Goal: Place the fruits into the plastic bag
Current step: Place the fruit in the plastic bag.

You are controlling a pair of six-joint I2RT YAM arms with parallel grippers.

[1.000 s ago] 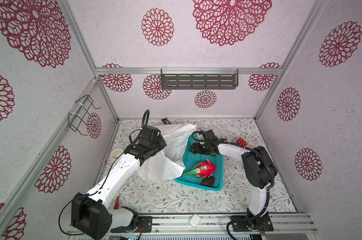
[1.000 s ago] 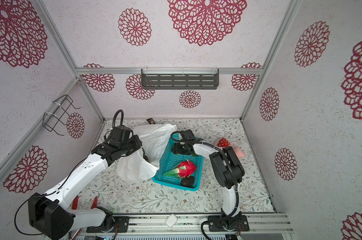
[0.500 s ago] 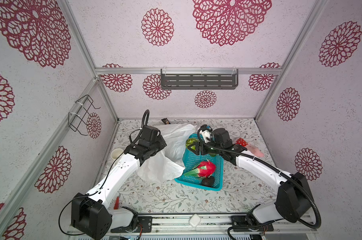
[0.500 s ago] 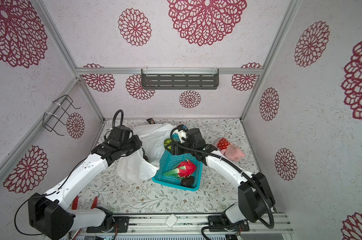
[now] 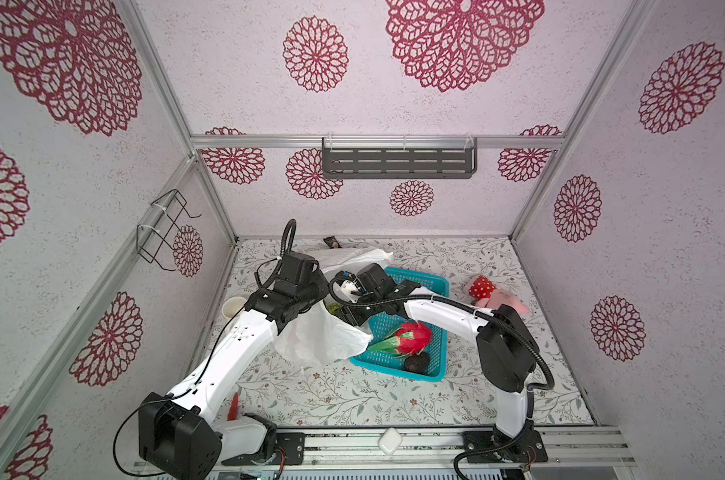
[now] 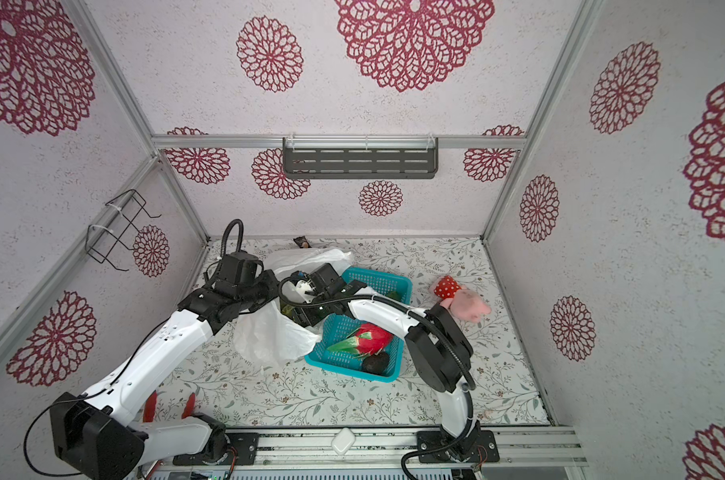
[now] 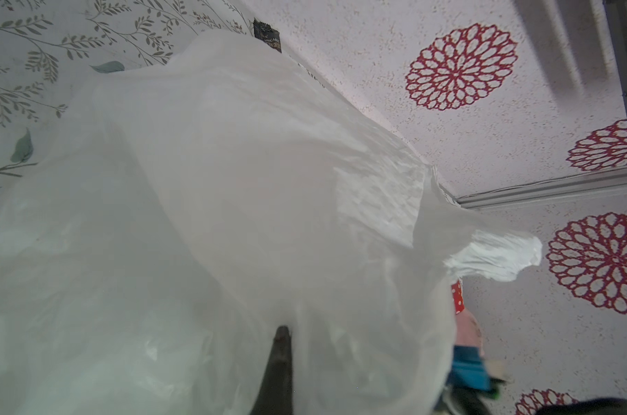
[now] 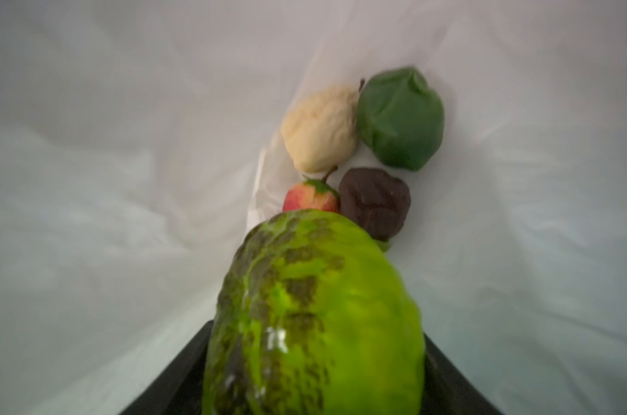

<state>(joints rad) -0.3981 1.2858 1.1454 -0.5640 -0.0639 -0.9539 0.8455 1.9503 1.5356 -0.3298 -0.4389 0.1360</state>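
The white plastic bag (image 5: 319, 340) (image 6: 269, 336) stands left of the teal basket (image 5: 435, 286). My left gripper (image 7: 285, 328) is shut on the bag's rim film (image 7: 233, 179) and holds the mouth up. My right gripper (image 8: 315, 341) reaches into the bag mouth (image 5: 344, 316), shut on a glossy green fruit (image 8: 315, 316) (image 5: 334, 308) (image 6: 286, 309). Several fruits lie at the bag's bottom: a cream one (image 8: 321, 129), a dark green one (image 8: 400, 118), a dark brown one (image 8: 374, 203). A dragon fruit (image 5: 410, 338) (image 6: 371, 338) and an avocado (image 5: 416, 363) (image 6: 375, 363) lie in the basket.
A red-dotted pink plush toy (image 5: 493, 295) (image 6: 462, 301) lies right of the basket. A paper cup (image 5: 232, 307) stands by the left wall. A red-handled tool (image 5: 232, 407) lies near the left arm's base, and a dark packet (image 5: 331, 242) sits at the back wall.
My right arm has lifted the green fruit out of the basket and swung left into the bag's mouth. The left arm and the bag have stayed put.
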